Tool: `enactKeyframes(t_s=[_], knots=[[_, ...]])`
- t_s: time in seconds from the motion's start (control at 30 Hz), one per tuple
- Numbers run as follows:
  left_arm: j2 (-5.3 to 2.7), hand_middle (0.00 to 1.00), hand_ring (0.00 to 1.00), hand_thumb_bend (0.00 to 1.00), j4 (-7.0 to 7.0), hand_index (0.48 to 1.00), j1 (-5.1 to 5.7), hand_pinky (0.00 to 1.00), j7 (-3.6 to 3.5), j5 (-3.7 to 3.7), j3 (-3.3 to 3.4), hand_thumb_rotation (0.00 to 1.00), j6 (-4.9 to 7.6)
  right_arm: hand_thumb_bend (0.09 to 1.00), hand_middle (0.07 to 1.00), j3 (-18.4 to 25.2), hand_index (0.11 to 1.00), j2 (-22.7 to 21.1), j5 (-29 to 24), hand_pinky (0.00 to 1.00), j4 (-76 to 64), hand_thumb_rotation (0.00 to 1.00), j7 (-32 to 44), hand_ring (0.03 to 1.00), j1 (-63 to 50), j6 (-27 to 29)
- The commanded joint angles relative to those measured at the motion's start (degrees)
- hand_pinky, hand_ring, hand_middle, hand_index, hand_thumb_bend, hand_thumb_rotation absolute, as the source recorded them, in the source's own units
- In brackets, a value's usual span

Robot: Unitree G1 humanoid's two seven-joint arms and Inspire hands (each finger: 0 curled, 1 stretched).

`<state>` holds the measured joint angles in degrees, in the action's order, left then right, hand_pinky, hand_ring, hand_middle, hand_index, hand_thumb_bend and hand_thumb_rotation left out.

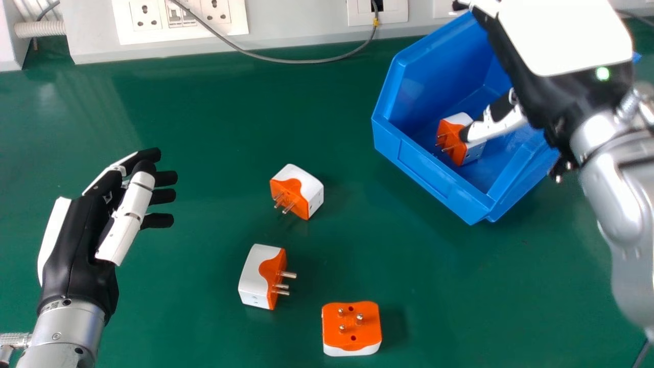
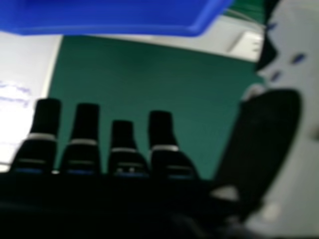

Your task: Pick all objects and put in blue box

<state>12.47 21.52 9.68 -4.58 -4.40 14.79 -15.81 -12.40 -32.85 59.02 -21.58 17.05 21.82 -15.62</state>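
Note:
My right hand [image 1: 531,66] is above the right part of the blue box [image 1: 424,166], its thumb overlapping an orange and white plug adapter [image 1: 450,140] inside; contact cannot be told. In the right hand view the right hand [image 2: 99,199] has straight fingers with nothing between them and the thumb, and the blue box [image 2: 109,17] shows beyond. Three more adapters rest on the green table: one [image 1: 306,189] mid-table, one [image 1: 258,273] nearer with pins pointing right, one [image 1: 352,327] near the front edge, pins up. My left hand [image 1: 76,240] stays nearly closed at the left.
A white wall trunking with sockets [image 1: 176,18] runs along the back of the green table [image 1: 204,112]. A grey cable [image 1: 306,61] droops from it to the left of the box. White paper with writing [image 2: 20,109] shows in the right hand view.

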Motion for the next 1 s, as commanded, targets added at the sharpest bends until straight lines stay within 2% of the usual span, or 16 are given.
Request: enactKeyframes(t_s=[0.0,0.4,0.63,0.8,0.97], knots=[[0.57,0.74,0.73,0.29,0.81,0.802,-0.35,0.63,0.14,0.38,0.35,0.73,0.31,0.770,0.900,1.73,0.819,1.58,-0.19,0.73,-4.44,0.21,-1.67,0.822,-2.72,0.20],[0.56,0.74,0.73,0.29,1.54,0.803,0.18,0.63,-0.03,0.24,0.60,0.73,0.12,0.748,0.897,1.23,0.817,9.14,0.39,0.74,-14.96,0.23,-4.29,0.824,-15.07,4.46],[0.26,0.74,0.72,0.29,2.94,0.803,0.71,0.63,0.11,0.20,0.45,0.73,-0.58,0.749,0.897,0.54,0.818,12.88,-1.86,0.73,-17.01,0.25,-4.36,0.830,-21.61,7.00],[-0.01,0.74,0.72,0.29,3.82,0.803,1.27,0.63,0.12,0.17,0.30,0.73,-0.66,0.749,0.893,0.37,0.818,14.62,-3.84,0.72,-16.99,0.27,-5.09,0.836,-24.75,9.06],[-0.36,0.73,0.72,0.28,4.44,0.803,1.90,0.63,0.14,0.27,-0.07,0.73,-0.44,0.744,0.890,-1.72,0.816,17.48,-4.10,0.71,-16.67,0.27,-8.79,0.838,-30.59,11.05]])
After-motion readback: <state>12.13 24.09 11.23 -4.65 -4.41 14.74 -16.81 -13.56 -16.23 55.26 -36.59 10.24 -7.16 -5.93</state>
